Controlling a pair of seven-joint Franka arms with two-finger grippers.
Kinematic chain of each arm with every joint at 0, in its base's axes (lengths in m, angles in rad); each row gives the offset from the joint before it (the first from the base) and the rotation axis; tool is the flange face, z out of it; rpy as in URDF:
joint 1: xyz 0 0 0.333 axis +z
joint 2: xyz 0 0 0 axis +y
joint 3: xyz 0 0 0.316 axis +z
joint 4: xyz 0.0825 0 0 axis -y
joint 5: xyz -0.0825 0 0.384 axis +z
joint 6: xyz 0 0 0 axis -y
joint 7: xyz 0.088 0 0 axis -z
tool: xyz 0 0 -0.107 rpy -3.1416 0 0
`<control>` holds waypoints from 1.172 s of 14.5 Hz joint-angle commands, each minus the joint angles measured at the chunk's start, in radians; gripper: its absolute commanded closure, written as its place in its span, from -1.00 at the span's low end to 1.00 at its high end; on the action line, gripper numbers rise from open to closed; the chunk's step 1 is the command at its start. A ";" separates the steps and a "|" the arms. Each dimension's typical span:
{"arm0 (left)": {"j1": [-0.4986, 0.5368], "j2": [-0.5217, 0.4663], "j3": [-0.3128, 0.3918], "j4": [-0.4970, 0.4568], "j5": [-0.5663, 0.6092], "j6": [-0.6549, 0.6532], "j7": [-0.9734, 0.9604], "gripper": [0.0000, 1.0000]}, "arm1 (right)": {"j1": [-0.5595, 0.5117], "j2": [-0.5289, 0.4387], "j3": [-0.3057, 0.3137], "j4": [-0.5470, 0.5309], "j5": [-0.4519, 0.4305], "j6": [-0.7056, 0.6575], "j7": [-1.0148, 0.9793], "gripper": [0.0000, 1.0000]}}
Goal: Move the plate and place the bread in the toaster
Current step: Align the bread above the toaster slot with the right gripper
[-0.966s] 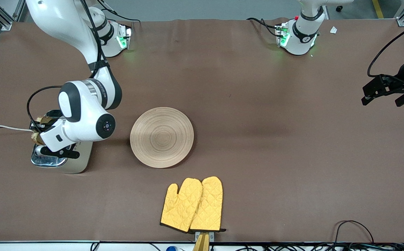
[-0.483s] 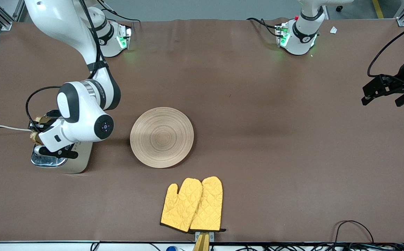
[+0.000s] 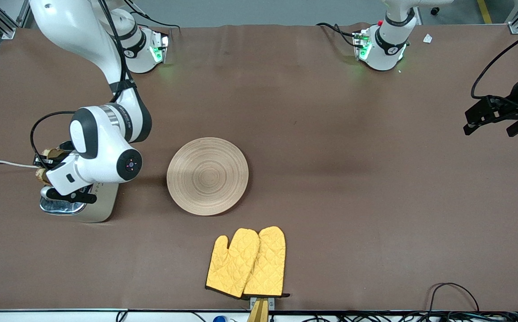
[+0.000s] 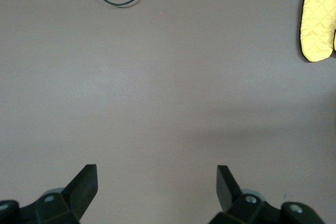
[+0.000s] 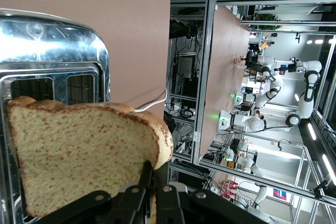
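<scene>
I see the table with the plate near its middle. The toaster sits at the right arm's end. My right gripper is over the toaster, clenched on the bread above its slots. My left gripper waits, spread wide, over bare table.

— Any writing you can read here?
— None. The toaster carries a row of small dark marks on its cream side, too small to make out.
— Anything on the arms?
— The right arm's wrist has a round dark cap with tiny coloured dots, not letters. The bases glow green, but show no legible sign.
— And the yellow oven mitts?
— Plain quilting, no label visible.
</scene>
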 commanded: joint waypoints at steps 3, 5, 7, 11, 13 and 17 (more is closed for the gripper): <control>-0.006 0.000 -0.001 0.007 0.024 0.003 -0.012 -1.00 | -0.028 -0.046 0.015 -0.050 -0.043 0.016 0.015 0.99; -0.006 0.000 -0.001 0.007 0.024 0.003 -0.012 -1.00 | -0.032 -0.046 0.015 -0.050 -0.048 0.017 0.015 0.99; -0.006 0.000 -0.001 0.007 0.024 0.003 -0.012 -1.00 | -0.033 -0.046 0.015 -0.050 -0.048 0.017 0.015 0.99; -0.006 0.000 -0.001 0.007 0.024 0.003 -0.012 -1.00 | -0.018 -0.038 0.020 -0.047 -0.047 0.017 0.030 0.99; -0.006 0.000 -0.001 0.007 0.024 0.003 -0.011 -1.00 | 0.001 -0.037 0.021 -0.042 -0.039 0.017 0.058 0.99; -0.005 0.000 -0.001 0.007 0.024 0.003 -0.011 -1.00 | 0.019 -0.025 0.025 -0.042 -0.034 0.041 0.110 0.99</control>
